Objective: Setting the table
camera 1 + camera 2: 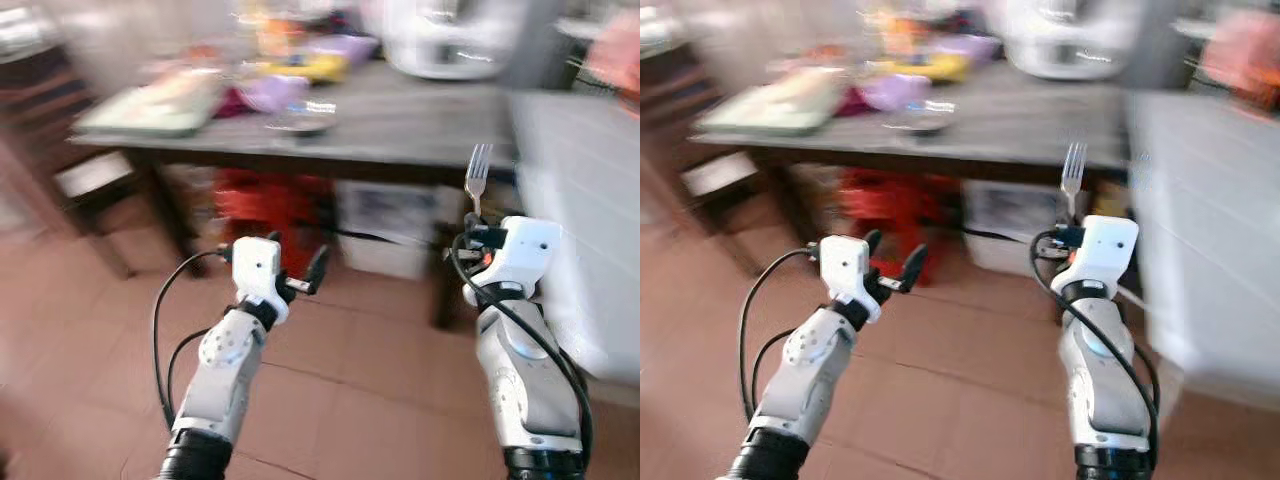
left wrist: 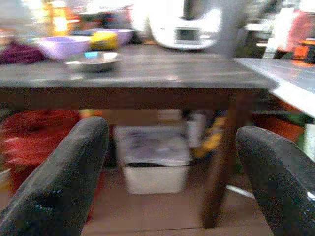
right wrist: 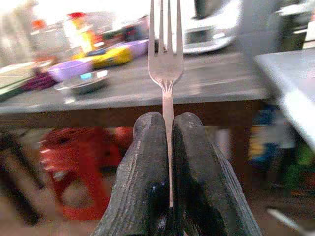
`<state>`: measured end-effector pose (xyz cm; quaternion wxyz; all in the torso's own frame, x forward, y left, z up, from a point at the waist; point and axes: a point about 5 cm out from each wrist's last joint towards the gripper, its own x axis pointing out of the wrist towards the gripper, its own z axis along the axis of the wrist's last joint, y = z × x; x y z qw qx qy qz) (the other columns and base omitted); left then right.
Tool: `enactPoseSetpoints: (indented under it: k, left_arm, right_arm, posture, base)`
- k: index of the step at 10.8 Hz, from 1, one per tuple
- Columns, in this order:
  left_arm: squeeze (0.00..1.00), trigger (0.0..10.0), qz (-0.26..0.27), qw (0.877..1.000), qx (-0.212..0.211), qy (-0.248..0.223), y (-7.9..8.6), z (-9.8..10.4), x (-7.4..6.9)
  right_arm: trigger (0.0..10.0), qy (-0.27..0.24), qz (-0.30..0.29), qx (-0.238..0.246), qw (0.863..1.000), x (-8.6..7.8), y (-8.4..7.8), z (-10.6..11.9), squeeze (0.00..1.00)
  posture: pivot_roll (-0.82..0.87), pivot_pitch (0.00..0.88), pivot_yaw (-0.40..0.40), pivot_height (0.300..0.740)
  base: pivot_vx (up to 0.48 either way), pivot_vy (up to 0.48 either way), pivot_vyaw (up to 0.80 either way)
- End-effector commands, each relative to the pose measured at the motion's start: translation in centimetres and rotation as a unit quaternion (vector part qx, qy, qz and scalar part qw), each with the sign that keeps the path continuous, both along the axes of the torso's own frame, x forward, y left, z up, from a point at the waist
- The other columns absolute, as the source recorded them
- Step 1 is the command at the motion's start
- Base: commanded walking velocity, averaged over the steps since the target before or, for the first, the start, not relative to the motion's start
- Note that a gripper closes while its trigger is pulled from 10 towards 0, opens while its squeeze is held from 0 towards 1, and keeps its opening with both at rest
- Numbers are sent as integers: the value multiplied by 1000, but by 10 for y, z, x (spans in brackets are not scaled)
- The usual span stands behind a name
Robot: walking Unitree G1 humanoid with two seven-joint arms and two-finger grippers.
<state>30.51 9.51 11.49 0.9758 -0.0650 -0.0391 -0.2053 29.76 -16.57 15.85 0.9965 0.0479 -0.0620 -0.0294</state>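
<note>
Carry step: right claw (image 1: 474, 232) clamped on fork (image 1: 477, 176), tines up; left claw (image 1: 297, 268) wide open, empty. Next: reach tabletop (image 1: 420, 125) (view blurred), lay fork down.

Shiny smooth metal fork (image 3: 166, 64); matt black, slightly rough fingers (image 3: 142, 187); dark matt wood table (image 1: 400, 130); glossy metal bowl (image 2: 93, 60); white plastic bin (image 2: 155, 157).
</note>
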Motion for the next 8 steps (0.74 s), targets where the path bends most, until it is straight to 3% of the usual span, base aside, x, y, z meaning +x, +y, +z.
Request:
enactPoseSetpoints:
  k: [1, 7, 8]
  left_arm:
    - [0, 10000, 12, 1000, 6, 1, 7, 0, 1]
    - [0, 10000, 8, 1000, 8, 5, 5, -2, -1]
    - [0, 10000, 11, 1000, 6, 7, 4, -2, 0]
  right_arm:
    - [10000, -14, 18, 2, 1000, 0, 9, 6, 0]
    - [10000, -9, 18, 7, 1000, -4, 12, 3, 0]
    - [10000, -9, 18, 8, 1000, -4, 11, 4, 0]
  posture:
    - [-125, 46, 103, 740]
    - [-132, 66, 113, 740]
    - [-131, 68, 113, 740]
  base:
    - [379, 0, 0]
    - [354, 0, 0]
    - [0, 0, 0]
